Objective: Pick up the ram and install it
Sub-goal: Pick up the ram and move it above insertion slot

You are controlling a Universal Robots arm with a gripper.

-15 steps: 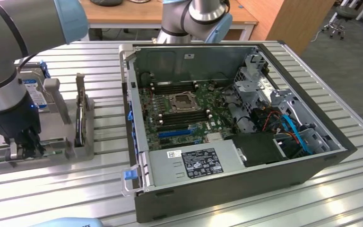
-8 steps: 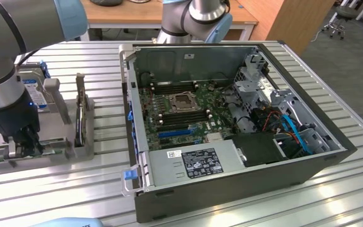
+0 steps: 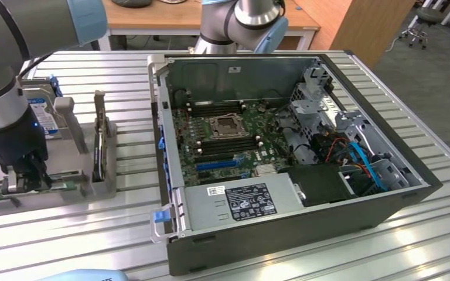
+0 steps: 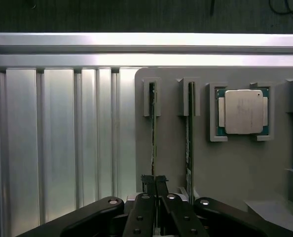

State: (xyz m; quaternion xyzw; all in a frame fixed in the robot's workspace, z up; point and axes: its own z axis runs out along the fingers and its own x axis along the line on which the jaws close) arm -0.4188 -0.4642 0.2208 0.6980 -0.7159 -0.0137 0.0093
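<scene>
The gripper point(image 4: 155, 185) is down at the near end of the grey holder point(image 4: 235, 168), which stands on the ribbed metal table point(image 4: 57, 138) at the exterior view's left. Its fingers are almost fully together, pinched on the thin top edge of the ram point(image 4: 153, 143). The ram stands on edge in the outermost slot of the holder, so it has not yet left its place.

The slots keep each stick upright, likely so that narrow fingers can come straight down and clamp the two flat faces. The grip sits near the middle of the stick, not at one end. A second stick point(image 4: 190, 138) stands in the next slot, just beside the fingers but apart from them. Beyond it the silver processor chip point(image 4: 242, 111) lies flat in its own pocket.

The open computer case point(image 3: 287, 146) lies on its side well to the exterior view's right, with its green board point(image 3: 225, 134) facing up. That way a stick can be pressed in from above.

Much is hard to see. In the exterior view the arm's dark wrist covers the fingers and most of the held stick. In the wrist view the gripper body hides the near end of both sticks, so I cannot tell how deep the ram sits. The blue-labelled drive point(image 3: 41, 114) is half hidden behind the arm.
</scene>
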